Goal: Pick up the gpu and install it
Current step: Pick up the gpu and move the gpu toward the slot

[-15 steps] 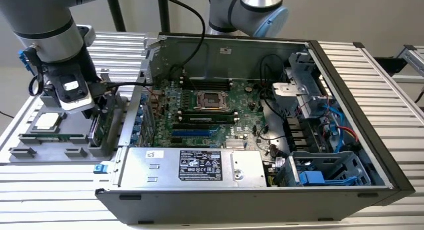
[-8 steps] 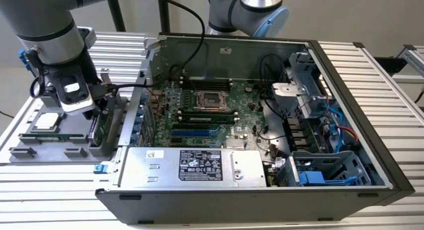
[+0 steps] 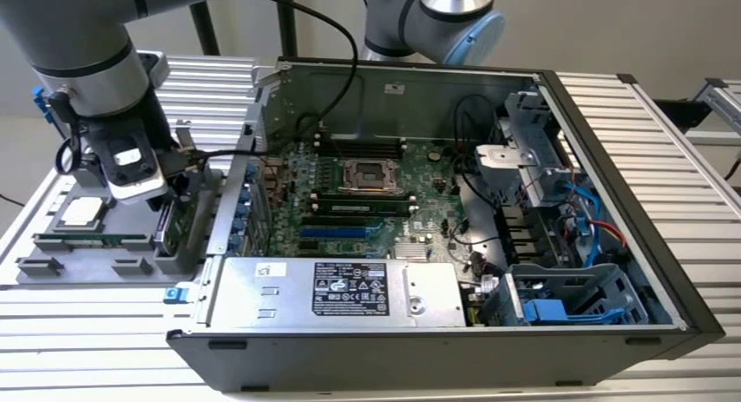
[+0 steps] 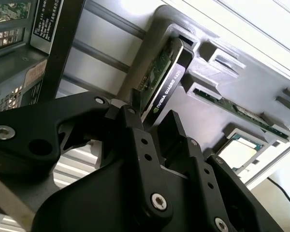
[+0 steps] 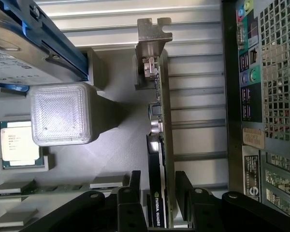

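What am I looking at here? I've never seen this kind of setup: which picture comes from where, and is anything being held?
This is one robot arm working beside an open computer case. The exterior view comes from a camera off the arm; both wrist views from cameras riding on it. A grey tray holds spare parts: a processor chip, a hard drive and the gpu, standing on edge. The black fingers sit either side of the gpu with slim gaps, so it seems not yet gripped.
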Controlling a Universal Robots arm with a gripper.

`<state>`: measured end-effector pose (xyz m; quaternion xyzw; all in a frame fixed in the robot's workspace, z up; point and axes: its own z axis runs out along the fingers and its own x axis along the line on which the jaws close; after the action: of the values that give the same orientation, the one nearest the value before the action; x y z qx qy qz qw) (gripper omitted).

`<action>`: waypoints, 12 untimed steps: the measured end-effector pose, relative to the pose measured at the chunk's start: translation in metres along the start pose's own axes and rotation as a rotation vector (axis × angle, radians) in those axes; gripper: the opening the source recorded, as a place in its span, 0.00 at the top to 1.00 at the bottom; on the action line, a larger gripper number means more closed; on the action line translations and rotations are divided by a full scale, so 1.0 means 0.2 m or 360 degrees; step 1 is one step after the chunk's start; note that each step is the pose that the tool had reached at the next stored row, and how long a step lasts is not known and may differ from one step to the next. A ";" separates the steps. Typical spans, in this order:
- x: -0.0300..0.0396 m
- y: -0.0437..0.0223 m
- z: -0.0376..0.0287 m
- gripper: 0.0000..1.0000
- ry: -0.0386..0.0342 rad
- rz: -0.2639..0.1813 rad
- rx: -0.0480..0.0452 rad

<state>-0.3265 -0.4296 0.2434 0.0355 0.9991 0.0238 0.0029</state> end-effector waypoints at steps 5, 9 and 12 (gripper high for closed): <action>0.001 0.000 0.009 0.00 0.0000 0.0000 0.0000; 0.000 0.000 0.012 0.00 0.0000 0.0000 0.0000; 0.000 0.000 0.013 0.00 0.0000 0.0000 0.0000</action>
<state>-0.3266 -0.4296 0.2407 0.0356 0.9991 0.0238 0.0029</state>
